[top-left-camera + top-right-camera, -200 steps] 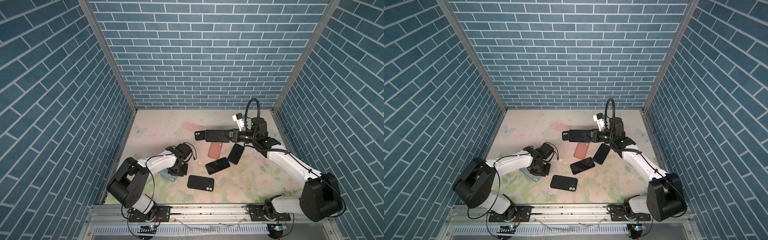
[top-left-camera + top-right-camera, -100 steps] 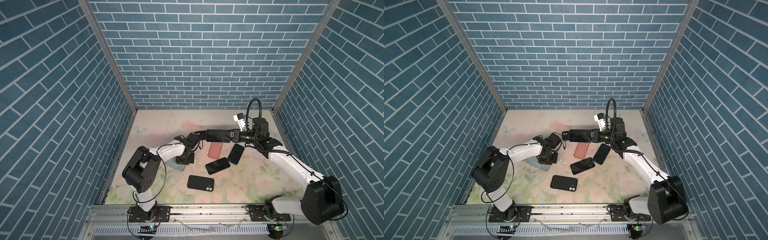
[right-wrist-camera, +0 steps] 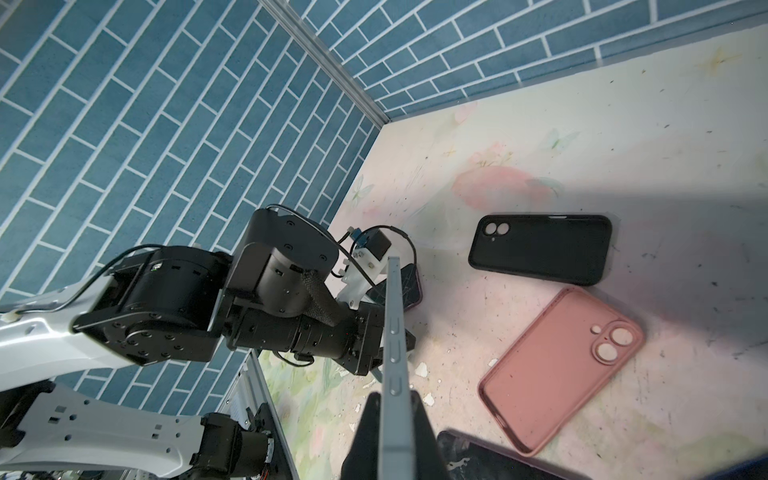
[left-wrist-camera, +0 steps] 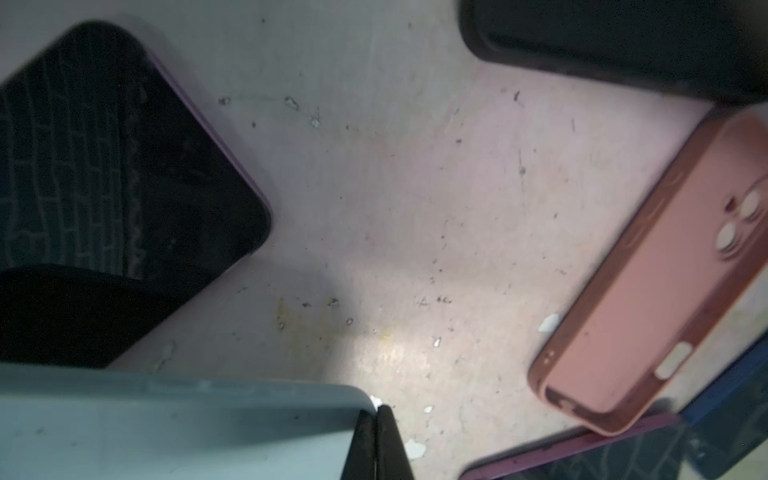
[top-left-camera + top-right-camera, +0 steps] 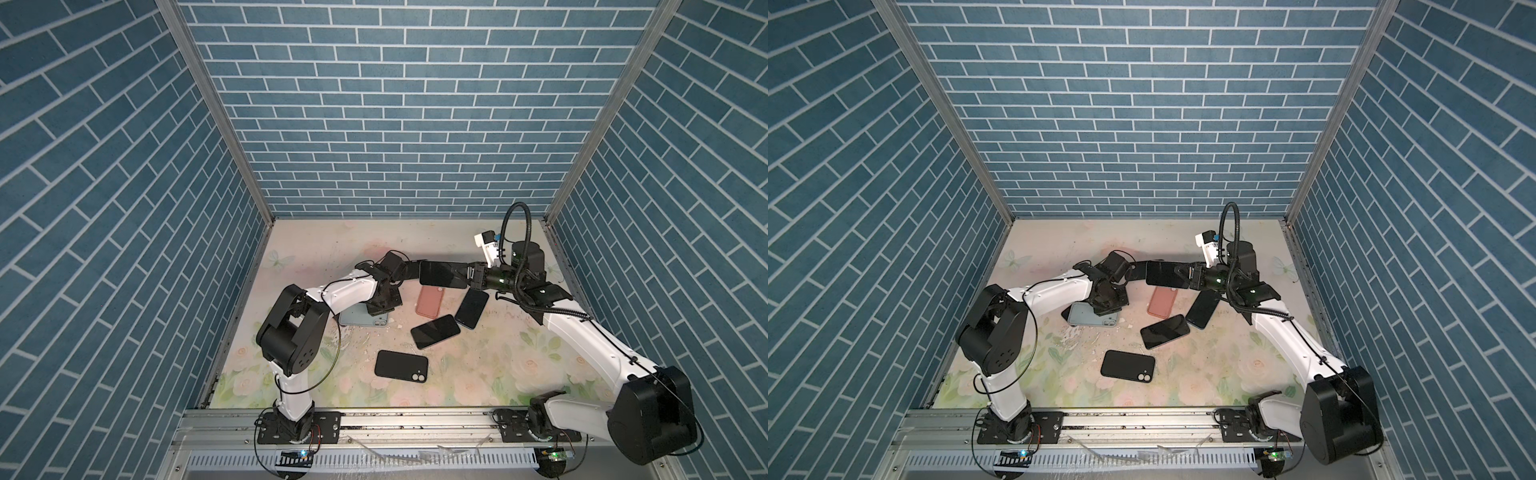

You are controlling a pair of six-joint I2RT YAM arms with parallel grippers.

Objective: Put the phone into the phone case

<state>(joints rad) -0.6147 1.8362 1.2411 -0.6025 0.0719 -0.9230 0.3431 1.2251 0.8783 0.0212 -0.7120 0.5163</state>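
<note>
My right gripper [image 5: 468, 277] [image 3: 395, 401] is shut on a phone [image 5: 441, 274] [image 3: 392, 324], which hangs flat above the table; the right wrist view shows it edge-on. A pale blue phone case [image 5: 362, 319] [image 4: 174, 428] is held just over the table at the left, open side up. My left gripper [image 5: 380, 311] [image 4: 376, 413] points down at its corner, shut, with its rim between the fingers. A pink case [image 5: 431, 301] [image 3: 557, 374] lies open side up under the held phone. A black case [image 3: 540, 249] lies beyond it, open side up.
Two dark phones [image 5: 471, 309] [image 5: 435, 331] lie screen up right of the pink case. A black case lies open side up near the front. A purple-edged phone [image 4: 124, 166] sits partly under the blue case. White flecks litter the mat [image 5: 478, 374].
My left arm swung from the front left towards the middle, over the pale blue case, and its gripper closed. The right arm and held phone barely shifted.
</note>
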